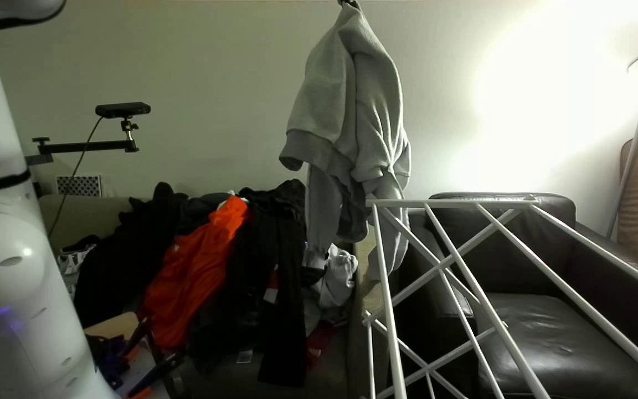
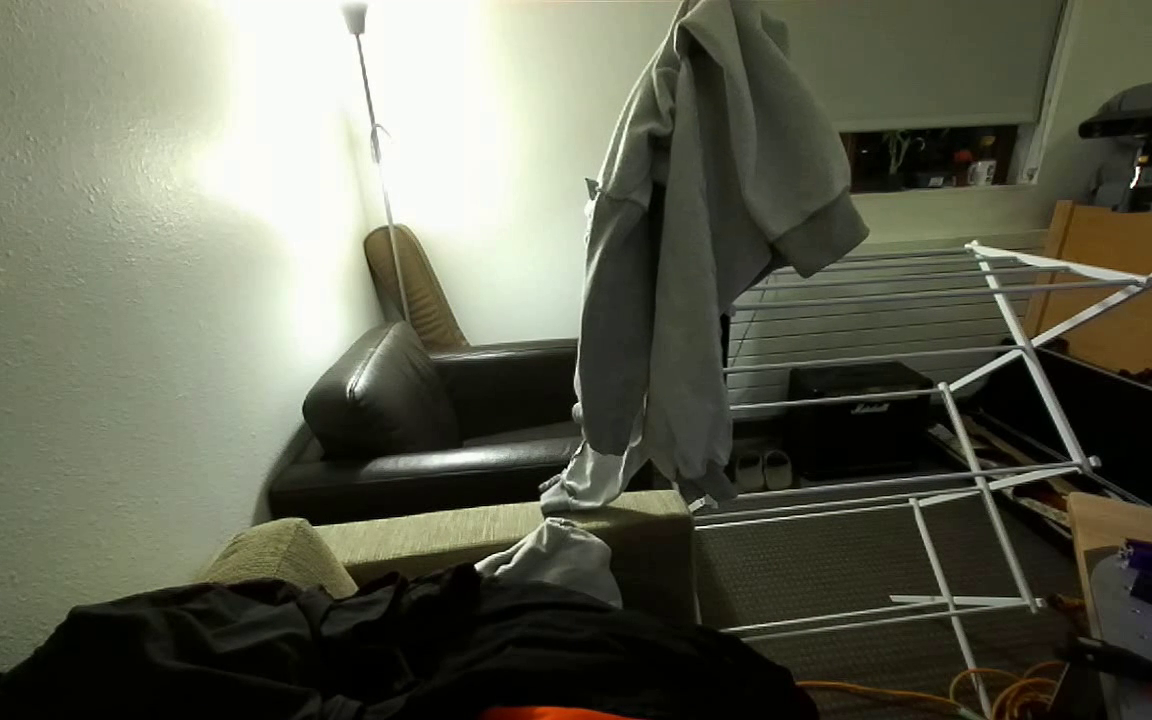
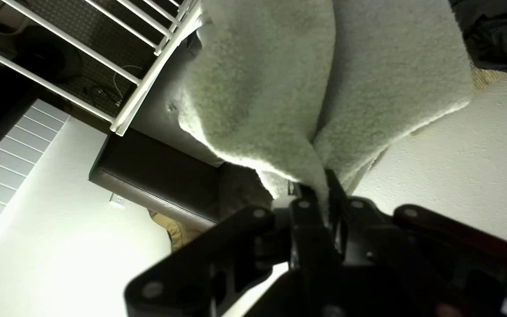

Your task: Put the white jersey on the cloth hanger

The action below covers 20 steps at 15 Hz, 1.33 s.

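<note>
The white jersey point(image 1: 352, 100), pale grey-white, hangs bunched from my gripper point(image 3: 321, 189), which is shut on a pinch of its fabric in the wrist view. Only the gripper's tip shows at the top edge of an exterior view. The cloth hanger point(image 1: 452, 204) is a white rack of thin rods and crossing bars. Its top corner lies in front of the jersey's lower right sleeve there. In an exterior view the jersey point(image 2: 706, 200) covers the near end of the cloth hanger point(image 2: 1009, 310); whether they touch I cannot tell. The wrist view has the rack's edge bar point(image 3: 156, 70) left of the fabric.
Black clothes point(image 1: 280, 310) and an orange garment point(image 1: 202, 266) are heaped on a beige sofa, whose armrest point(image 2: 496, 530) sits below the jersey. A black leather sofa point(image 1: 557, 343) stands behind the rack. Against the wall is a lamp pole point(image 2: 391, 190).
</note>
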Motion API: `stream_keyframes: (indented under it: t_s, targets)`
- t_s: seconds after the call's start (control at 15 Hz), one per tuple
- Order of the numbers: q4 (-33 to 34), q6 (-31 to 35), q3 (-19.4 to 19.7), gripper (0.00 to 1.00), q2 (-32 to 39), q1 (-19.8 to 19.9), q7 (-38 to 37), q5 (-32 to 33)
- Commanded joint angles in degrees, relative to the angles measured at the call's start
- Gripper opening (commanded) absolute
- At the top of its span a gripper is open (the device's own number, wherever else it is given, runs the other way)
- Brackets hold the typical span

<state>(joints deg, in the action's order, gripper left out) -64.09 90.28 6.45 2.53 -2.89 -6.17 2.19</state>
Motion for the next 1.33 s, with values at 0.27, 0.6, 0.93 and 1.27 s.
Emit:
stream_keyframes:
  t_s: [0.27, 0.6, 0.93, 1.27]
  targets:
    - [0.41, -0.24, 0.25, 0.04, -0.25, 0.0, 0.0, -0.99]
    - [0.34, -0.26, 0.25, 0.09, 0.62, -0.01, 0.0, -1.03]
    - [0.34, -0.26, 0.25, 0.09, 0.64, -0.01, 0.0, -1.03]
    - [0.34, -0.26, 0.25, 0.03, 0.65, -0.01, 0.0, -1.03]
